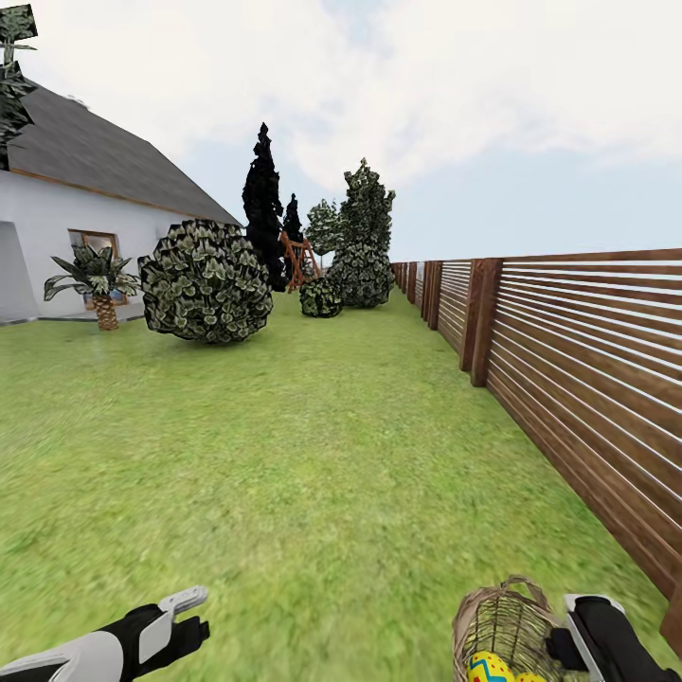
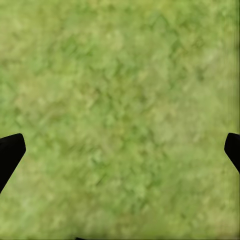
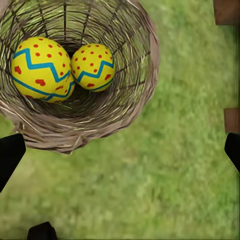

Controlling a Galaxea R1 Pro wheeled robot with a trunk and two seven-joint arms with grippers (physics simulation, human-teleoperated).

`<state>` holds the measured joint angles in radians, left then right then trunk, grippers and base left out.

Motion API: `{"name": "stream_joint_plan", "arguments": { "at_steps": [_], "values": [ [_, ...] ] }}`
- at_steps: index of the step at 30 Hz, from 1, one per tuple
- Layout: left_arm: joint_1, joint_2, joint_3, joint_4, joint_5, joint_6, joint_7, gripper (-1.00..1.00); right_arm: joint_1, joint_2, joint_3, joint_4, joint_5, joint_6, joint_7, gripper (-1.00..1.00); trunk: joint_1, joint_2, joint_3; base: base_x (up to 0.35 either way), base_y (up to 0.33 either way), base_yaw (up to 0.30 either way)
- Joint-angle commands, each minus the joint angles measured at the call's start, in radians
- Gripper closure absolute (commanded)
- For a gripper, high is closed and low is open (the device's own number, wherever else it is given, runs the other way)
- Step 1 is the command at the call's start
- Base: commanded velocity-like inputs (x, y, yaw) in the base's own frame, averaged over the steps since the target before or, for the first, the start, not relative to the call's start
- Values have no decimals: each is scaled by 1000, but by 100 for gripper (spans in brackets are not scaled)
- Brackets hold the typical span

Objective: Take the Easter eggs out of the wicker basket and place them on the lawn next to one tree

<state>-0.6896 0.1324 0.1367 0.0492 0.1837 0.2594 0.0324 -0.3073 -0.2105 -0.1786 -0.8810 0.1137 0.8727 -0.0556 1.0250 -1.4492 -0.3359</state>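
The wicker basket (image 1: 500,620) stands on the lawn (image 1: 313,455) at the bottom right of the head view, with a yellow Easter egg (image 1: 490,667) showing inside. In the right wrist view the wicker basket (image 3: 82,117) holds two plainly visible Easter eggs, one larger-looking (image 3: 41,67) and one beside it (image 3: 93,66); a third is mostly hidden beneath them. My right gripper (image 3: 120,152) hangs open just beside the basket's rim, nothing between its fingers. It sits right of the basket (image 1: 573,630). My left gripper (image 1: 192,616) is open above bare grass (image 2: 120,100).
A brown slatted fence (image 1: 578,379) runs along the right. The white house (image 1: 66,218), a short palm (image 1: 99,279) and a round bush (image 1: 206,281) stand at the left. A near-black tree (image 1: 262,204), a play tower (image 1: 296,258) and tall green bushes (image 1: 365,242) stand far ahead. Tree foliage (image 1: 13,85) shows top left.
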Motion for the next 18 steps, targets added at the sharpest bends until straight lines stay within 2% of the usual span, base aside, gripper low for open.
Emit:
{"name": "stream_joint_plan", "arguments": {
  "at_steps": [1,5,10,18],
  "values": [
    [-1,0,7,1,5,2,2,-100,-1,-4,-1,-6,7,5,4,-100,4,-8,-4,0,0,0],
    [-1,1,7,1,6,3,1,-100,-1,-14,-1,-10,7,5,4,-100,19,-36,-17,0,0,0],
    [-1,0,7,1,6,3,3,-100,-1,-43,-2,-15,2,5,5,-100,38,-71,-33,0,0,0],
    [-1,-1,7,2,6,2,3,-100,-1,-47,-1,-46,4,5,5,-100,69,-127,-58,0,0,0]
  ]
}}
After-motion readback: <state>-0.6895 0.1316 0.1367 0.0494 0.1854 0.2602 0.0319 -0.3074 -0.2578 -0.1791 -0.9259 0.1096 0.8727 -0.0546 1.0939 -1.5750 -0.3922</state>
